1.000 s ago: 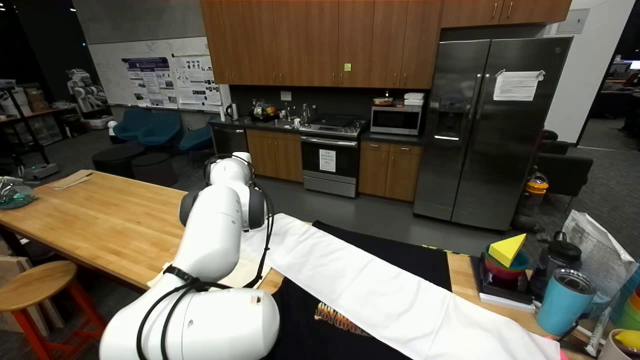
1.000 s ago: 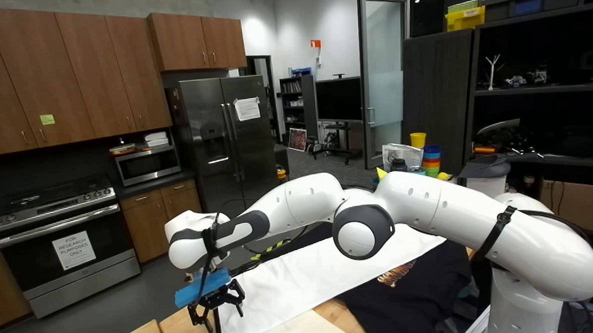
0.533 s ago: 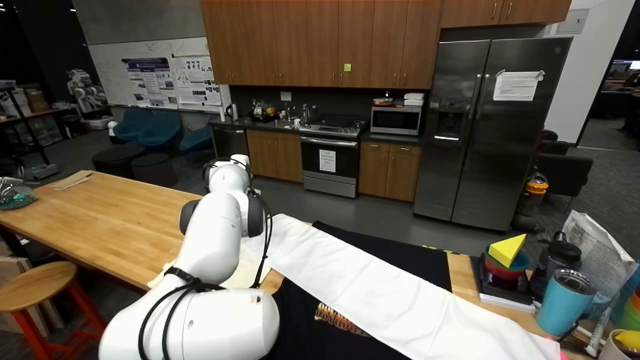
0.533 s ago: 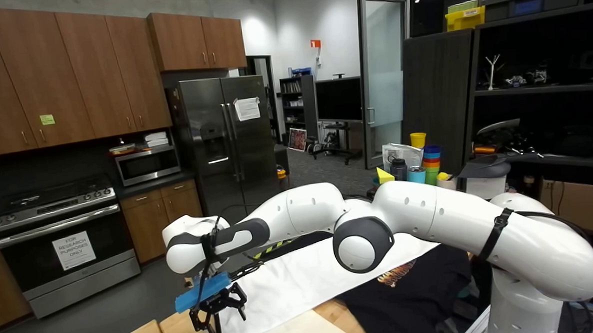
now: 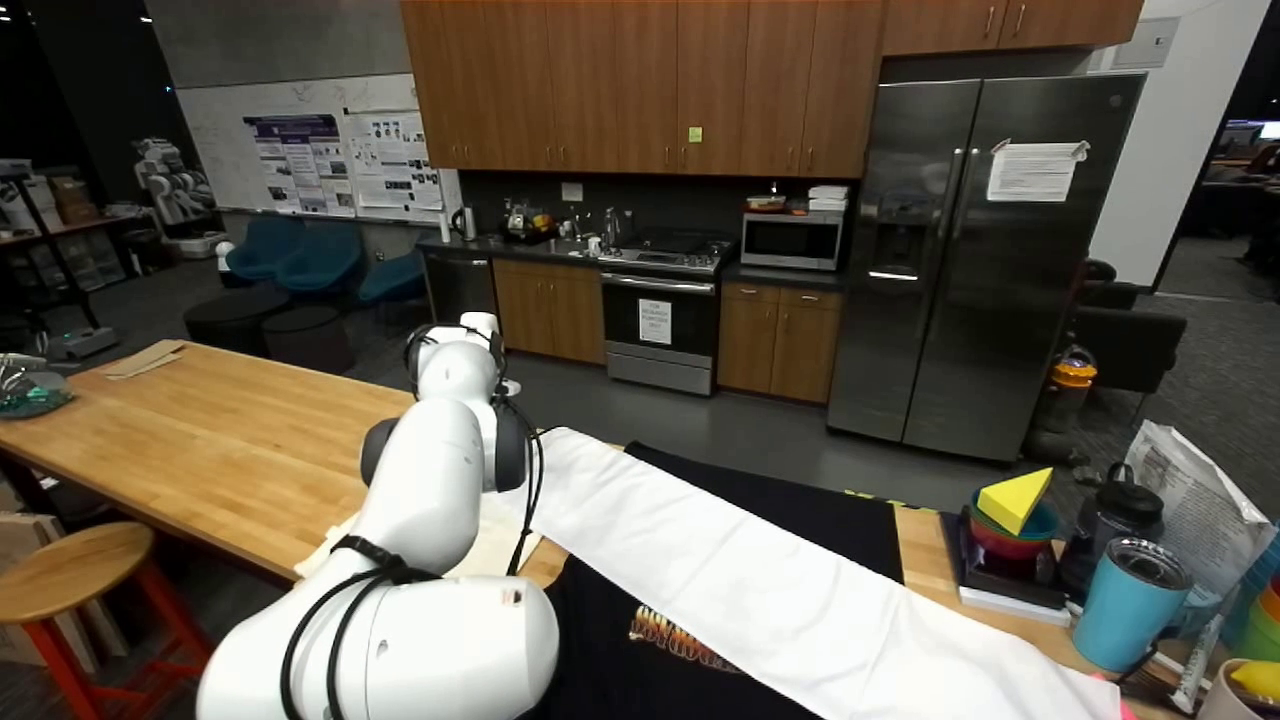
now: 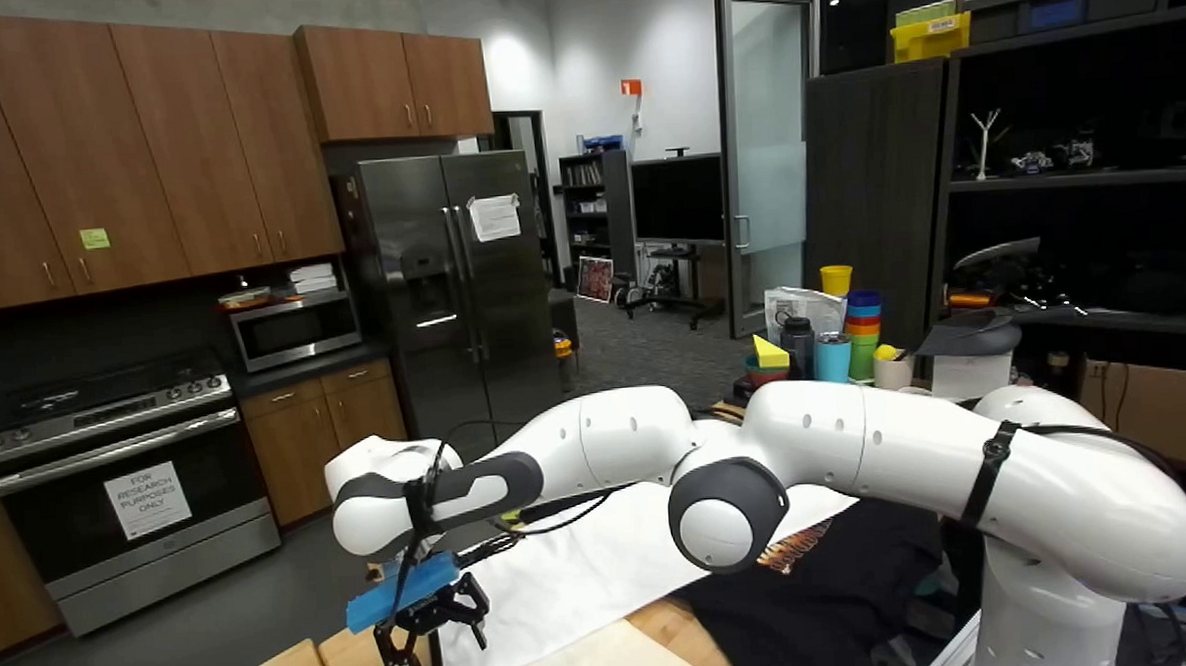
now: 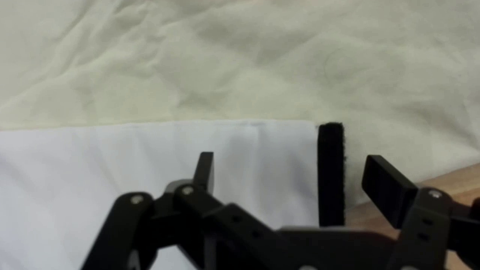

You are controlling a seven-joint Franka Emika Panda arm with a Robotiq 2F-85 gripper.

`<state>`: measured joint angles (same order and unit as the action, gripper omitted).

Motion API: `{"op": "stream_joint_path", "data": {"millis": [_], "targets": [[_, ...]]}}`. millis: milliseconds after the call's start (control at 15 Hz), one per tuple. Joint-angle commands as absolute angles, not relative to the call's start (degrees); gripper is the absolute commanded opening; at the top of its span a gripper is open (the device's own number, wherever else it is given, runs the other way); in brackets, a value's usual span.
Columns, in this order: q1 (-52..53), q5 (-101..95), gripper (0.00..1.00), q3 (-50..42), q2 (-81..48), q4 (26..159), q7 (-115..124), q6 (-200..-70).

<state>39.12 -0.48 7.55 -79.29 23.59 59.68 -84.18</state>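
My gripper (image 7: 291,170) is open and empty in the wrist view. It is above one end of a long white cloth (image 7: 157,161). A black strip (image 7: 331,174) runs along the cloth's end and lies between the two fingers (image 7: 388,187), apart from both in the picture. A wrinkled cream cloth (image 7: 240,67) lies beyond the white cloth's edge. In an exterior view the gripper (image 6: 449,660) points down near the table's end, over the white cloth (image 6: 584,574). The cream cloth (image 6: 577,664) lies beside it. In an exterior view the arm hides the gripper and the cloth's end.
A black shirt (image 5: 640,670) with a printed design lies under the white cloth. The wooden table (image 5: 240,430) continues past the arm. A blue tumbler (image 5: 1130,605), a black bottle (image 5: 1110,530) and bowls with a yellow wedge (image 5: 1014,500) stand at the table's far end.
The arm's middle links have sunk, uncovering the cups and bottle behind them. The wrist is slightly lower. The gripper stays open in nearly the same place. The cloths have not visibly moved.
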Motion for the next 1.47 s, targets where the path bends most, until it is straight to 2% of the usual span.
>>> {"op": "stream_joint_path", "data": {"millis": [0,67,133,200,267,333,400,467,533,600,667,733,800,867,1000,1067,1400], "targets": [[39.7,1.0,0.92,6.5,-82.0,18.5,60.4,-81.7],[39.0,-0.1,0.73,7.8,-78.8,24.8,60.7,-84.6],[39.0,-0.1,0.68,7.8,-78.8,24.8,60.8,-84.6],[39.7,1.0,0.59,6.5,-82.2,18.4,60.6,-81.6],[39.0,-0.2,0.52,7.7,-78.8,24.8,60.9,-84.3],[38.9,-0.2,0.42,7.7,-78.8,24.7,61.0,-84.4],[39.7,1.0,0.35,6.4,-82.2,18.3,60.9,-81.5],[38.9,-0.2,0.26,7.5,-78.7,24.5,61.2,-84.0],[38.8,-0.2,0.69,7.5,-78.8,24.3,61.4,-84.4],[38.7,-0.3,0.65,7.4,-78.8,24.0,61.6,-84.9],[38.6,-0.3,0.66,7.4,-78.8,23.6,61.9,-85.6],[39.1,0.8,0.71,6.1,-81.9,17.4,62.1,-83.7],[38.3,-0.4,0.76,7.0,-78.7,22.8,62.9,-86.8],[38.7,0.8,0.81,5.7,-81.3,17.4,63.4,-85.4],[38.0,0.6,0.96,5.2,-78.6,21.0,63.9,-87.6],[37.9,0.6,0.99,5.0,-78.4,21.1,64.2,-88.0],[37.5,-0.1,1.00,3.8,-77.7,21.5,64.4,-87.9]]}}
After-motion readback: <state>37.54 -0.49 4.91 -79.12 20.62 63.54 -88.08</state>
